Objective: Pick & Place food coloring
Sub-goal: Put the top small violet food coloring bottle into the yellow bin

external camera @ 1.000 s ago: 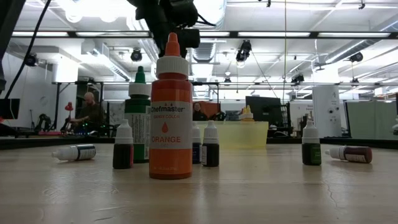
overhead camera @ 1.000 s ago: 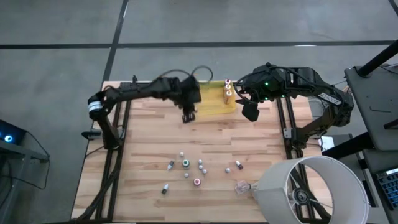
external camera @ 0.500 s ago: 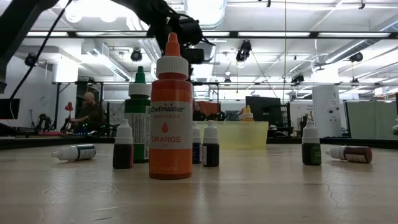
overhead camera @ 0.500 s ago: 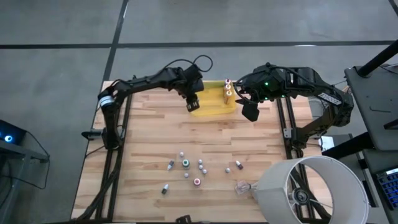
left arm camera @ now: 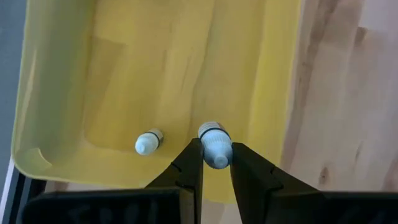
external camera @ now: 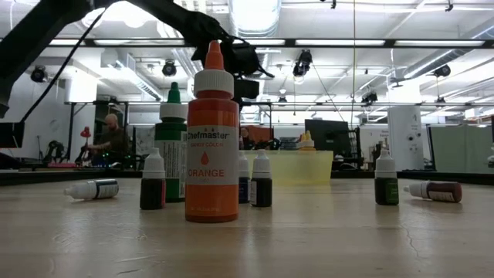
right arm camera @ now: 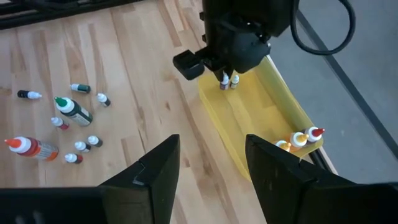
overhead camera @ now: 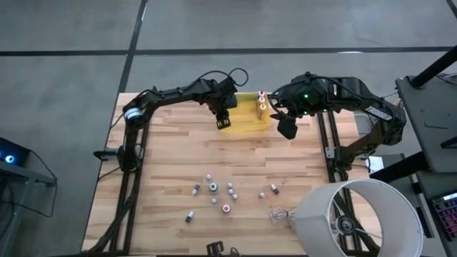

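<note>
The translucent yellow tray (overhead camera: 246, 114) lies at the table's far edge. My left gripper (overhead camera: 223, 121) hangs over the tray's left end, shut on a tiny white-capped food coloring bottle (left arm camera: 216, 146). A second small bottle (left arm camera: 148, 142) stands on the tray floor beside it. A few more bottles (overhead camera: 262, 101) stand at the tray's right end. Several bottles (overhead camera: 228, 191) stand or lie near the table's near edge, among them a tall orange one (external camera: 211, 139) and a green-capped one (external camera: 171, 147). My right gripper (overhead camera: 287, 130) waits open past the tray's right end. My left gripper pinches the small bottle at its upper part (left arm camera: 211, 134) between the two fingers (left arm camera: 189, 168), coming from above and pointing down. The bottle stays upright over the tray's left end. Whether its base rests on the tray floor, I cannot tell.
A white lampshade (overhead camera: 357, 218) sits at the table's near right corner, with a clear crumpled plastic scrap (overhead camera: 277, 214) beside it. Bare wood (overhead camera: 235, 153) lies between the tray and the bottle cluster. People sit in the room behind the table (external camera: 108, 139).
My left gripper has moved from the bare wood just in front of the tray toward the far edge and slightly right, and now hangs over the tray's left end. The right arm and the bottles on the table have kept still.
</note>
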Controlling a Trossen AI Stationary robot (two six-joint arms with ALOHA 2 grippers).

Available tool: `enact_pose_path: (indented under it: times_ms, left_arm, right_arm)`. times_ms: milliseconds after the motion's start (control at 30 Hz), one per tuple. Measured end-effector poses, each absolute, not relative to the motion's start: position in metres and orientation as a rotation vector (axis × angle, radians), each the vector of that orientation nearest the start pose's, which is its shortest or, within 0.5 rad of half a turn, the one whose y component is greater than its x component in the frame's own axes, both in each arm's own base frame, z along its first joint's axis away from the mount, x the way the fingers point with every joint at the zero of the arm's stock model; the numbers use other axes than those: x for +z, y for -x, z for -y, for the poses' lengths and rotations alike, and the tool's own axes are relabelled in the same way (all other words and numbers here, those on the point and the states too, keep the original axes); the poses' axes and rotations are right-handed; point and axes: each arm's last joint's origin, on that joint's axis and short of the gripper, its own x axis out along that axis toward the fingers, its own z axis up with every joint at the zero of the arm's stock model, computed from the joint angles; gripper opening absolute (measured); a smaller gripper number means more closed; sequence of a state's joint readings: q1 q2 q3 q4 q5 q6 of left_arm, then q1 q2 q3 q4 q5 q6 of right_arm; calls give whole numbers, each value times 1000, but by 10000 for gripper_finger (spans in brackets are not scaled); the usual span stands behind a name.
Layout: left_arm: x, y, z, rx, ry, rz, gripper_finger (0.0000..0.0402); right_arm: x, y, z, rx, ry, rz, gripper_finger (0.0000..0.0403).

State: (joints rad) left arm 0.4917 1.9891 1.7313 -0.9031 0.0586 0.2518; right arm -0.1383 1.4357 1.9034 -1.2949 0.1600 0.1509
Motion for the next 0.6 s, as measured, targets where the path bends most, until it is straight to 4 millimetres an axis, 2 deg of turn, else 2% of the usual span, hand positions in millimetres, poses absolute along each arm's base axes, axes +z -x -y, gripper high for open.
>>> enact_pose_path:
  times_ms: [167,333,600]
  left_arm:
    - [240,-369,-205,240,101,-1187,43]
    - [237,-366,-212,254,112,-1191,43]
    - [227,-367,-216,239,106,-1219,43]
  right_arm:
    - [458,-238,38,-343,-132,-807,173]
    - [458,-238,38,-343,-132,-807,173]
    - [458,-238,38,-351,-135,-806,173]
